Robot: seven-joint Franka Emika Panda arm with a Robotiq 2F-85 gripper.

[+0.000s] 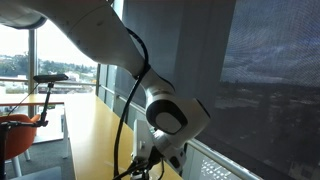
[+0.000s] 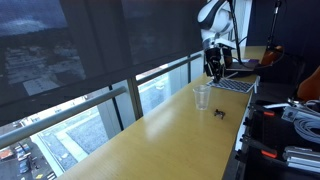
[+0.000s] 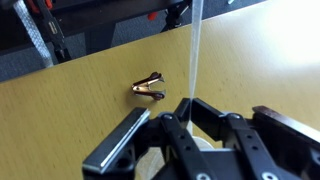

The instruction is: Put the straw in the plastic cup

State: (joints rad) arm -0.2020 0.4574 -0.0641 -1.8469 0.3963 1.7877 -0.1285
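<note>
In the wrist view a thin white straw (image 3: 196,50) runs straight up the picture, and my gripper (image 3: 188,103) is shut on its near end. A whitish round shape (image 3: 205,143) shows behind the gripper's linkages; I cannot tell whether it is the cup. In an exterior view the small translucent plastic cup (image 2: 202,96) stands upright on the long yellow counter (image 2: 170,135). My gripper (image 2: 213,68) hangs just above and slightly behind it. At that distance the straw is just a thin pale line.
A small metal claw-like clip (image 3: 149,88) lies on the counter next to the cup, and it also shows in an exterior view (image 2: 221,112). A flat, grid-patterned board (image 2: 235,84) sits behind the cup. Shaded windows run along the counter's far edge. Equipment and cables (image 2: 295,120) crowd the near side.
</note>
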